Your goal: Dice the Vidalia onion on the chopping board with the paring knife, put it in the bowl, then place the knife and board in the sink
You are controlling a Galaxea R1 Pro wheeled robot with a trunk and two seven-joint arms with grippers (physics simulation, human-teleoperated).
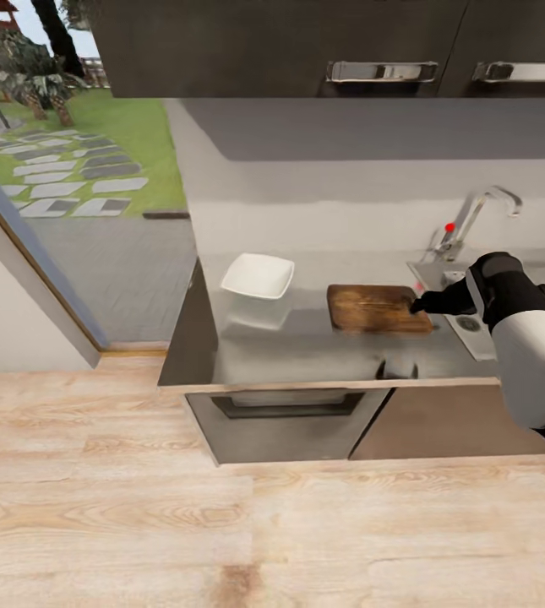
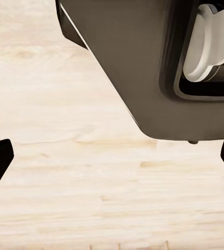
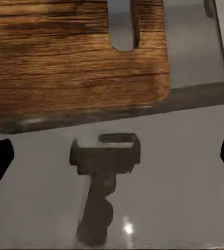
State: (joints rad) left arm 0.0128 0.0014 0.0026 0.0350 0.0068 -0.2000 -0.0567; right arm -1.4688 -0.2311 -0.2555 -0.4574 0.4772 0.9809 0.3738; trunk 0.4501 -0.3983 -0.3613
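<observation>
The dark brown chopping board (image 1: 373,307) lies on the grey countertop (image 1: 306,342), right of the white bowl (image 1: 258,276). My right gripper (image 1: 416,306) hovers at the board's right end, its fingers wide apart; in the right wrist view it (image 3: 112,161) is open over the board's slotted end (image 3: 70,62) and bare counter. A small pinkish spot beside the gripper cannot be identified. The sink (image 1: 480,341) is mostly hidden behind my right arm. The Vidalia onion and paring knife cannot be made out. My left gripper (image 2: 112,161) hangs open over the wooden floor.
A chrome tap (image 1: 479,211) with a red knob (image 1: 449,226) stands behind the sink. Dark wall cabinets (image 1: 306,42) hang above the counter. A plain grey front (image 1: 289,418) with a handle sits below it. A glass door (image 1: 52,169) to the garden is at the left.
</observation>
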